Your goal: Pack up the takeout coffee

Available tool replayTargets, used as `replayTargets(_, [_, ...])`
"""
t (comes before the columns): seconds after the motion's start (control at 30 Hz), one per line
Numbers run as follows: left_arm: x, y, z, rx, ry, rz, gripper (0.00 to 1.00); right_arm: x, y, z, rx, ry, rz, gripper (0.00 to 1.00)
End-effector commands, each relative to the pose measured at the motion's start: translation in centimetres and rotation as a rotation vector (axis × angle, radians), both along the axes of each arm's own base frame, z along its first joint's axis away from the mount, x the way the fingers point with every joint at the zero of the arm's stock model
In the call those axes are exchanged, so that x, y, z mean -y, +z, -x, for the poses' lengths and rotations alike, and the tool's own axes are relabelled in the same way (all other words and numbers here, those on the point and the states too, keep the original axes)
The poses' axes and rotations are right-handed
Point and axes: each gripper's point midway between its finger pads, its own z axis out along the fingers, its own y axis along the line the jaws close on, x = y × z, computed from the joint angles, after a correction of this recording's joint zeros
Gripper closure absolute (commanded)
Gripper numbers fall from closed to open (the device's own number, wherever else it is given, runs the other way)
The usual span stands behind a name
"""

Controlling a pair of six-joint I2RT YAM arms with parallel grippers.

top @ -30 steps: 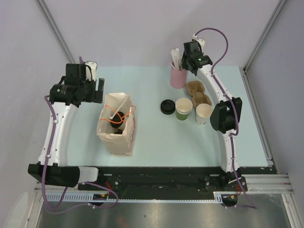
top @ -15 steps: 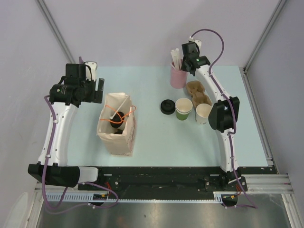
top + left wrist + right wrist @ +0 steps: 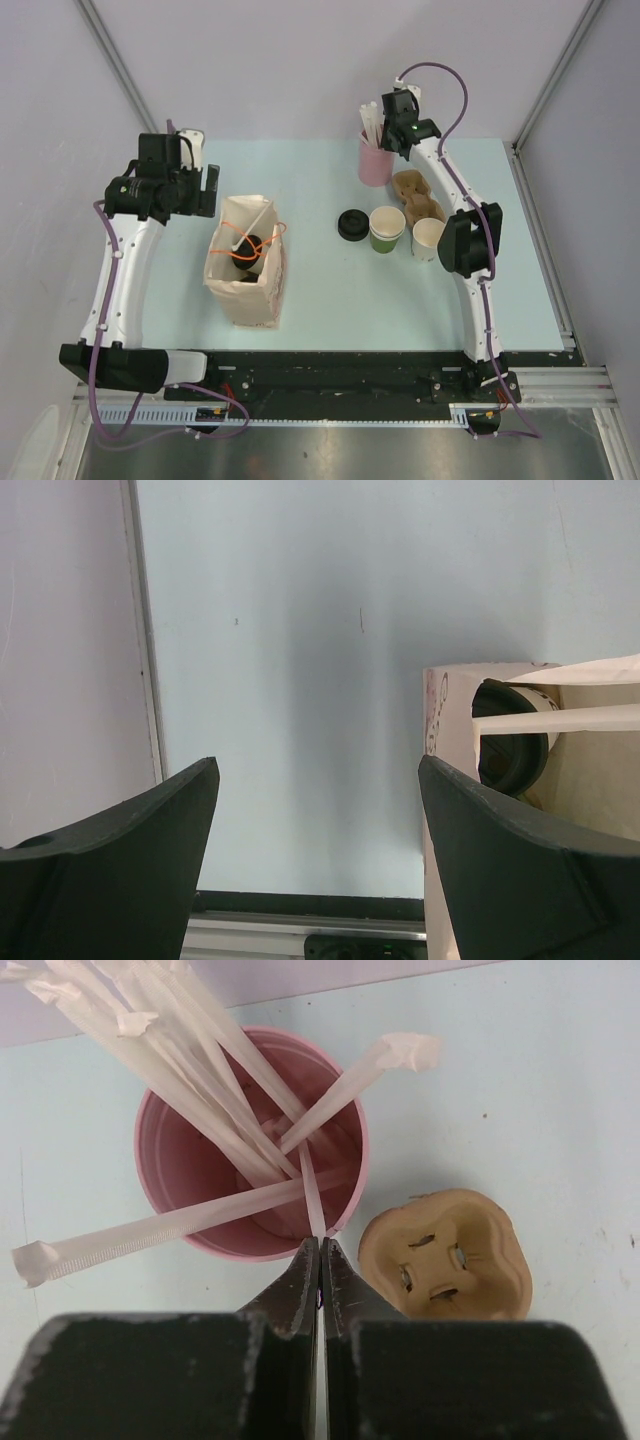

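Right now your right claw is closed tight, its tips together just over the near rim of the pink cup. A thin straw runs down from the bundle of straws to the seam between the tips; you cannot tell whether it is pinched there. A brown carrier sits just beside the cup, to the right of the tips in the wrist view.

From that claw, the green cup and the white cup stand back toward the arm bases, beyond the carrier. Both are upright on the desk, side by side, with their tops uncovered. A black lid lies flat just beside the green cup, on the side away from the white one.

Your left claw is spread wide, holds nothing and hangs above bare desk. The bag stands just to its right, open at the top. Inside it are a lidded cup and a wrapped straw.
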Motion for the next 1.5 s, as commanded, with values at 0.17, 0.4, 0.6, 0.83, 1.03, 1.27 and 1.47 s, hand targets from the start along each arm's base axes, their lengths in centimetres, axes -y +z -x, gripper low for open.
replayTargets(0.17, [-0.5, 0.9, -0.4, 0.038, -0.009, -0.021, 0.14, 1.2, 16.8, 1.0, 0.368, 0.046, 0.006, 1.00])
replayTargets(0.4, [-0.6, 1.2, -0.3, 0.047, -0.010, -0.026, 0.14, 0.6, 26.3, 9.2, 0.479, 0.146, -0.066, 1.00])
replayTargets(0.6, [-1.0, 0.8, 0.1, 0.037, -0.003, -0.042, 0.13, -3.7, 33.5, 19.4, 0.577, 0.459, -0.215, 1.00])
replayTargets(0.83, [-1.5, 1.1, 0.8, 0.050, 0.006, -0.059, 0.14, -9.9, 35.2, 31.7, 0.515, 0.812, -0.344, 1.00])
replayTargets(1.03, [-1.9, 1.8, 1.2, 0.071, 0.018, -0.077, 0.13, -15.6, 32.4, 39.6, 0.339, 1.089, -0.411, 1.00])
replayTargets(1.27, [-2.3, 1.7, 2.3, 0.078, 0.024, -0.086, 0.13, -18.0, 27.4, 43.4, 0.126, 1.146, -0.269, 1.00])
replayTargets(1.47, [-2.4, 1.0, 3.0, 0.064, 0.023, -0.092, 0.13, -20.3, 24.7, 42.2, 0.092, 1.127, -0.185, 1.00])
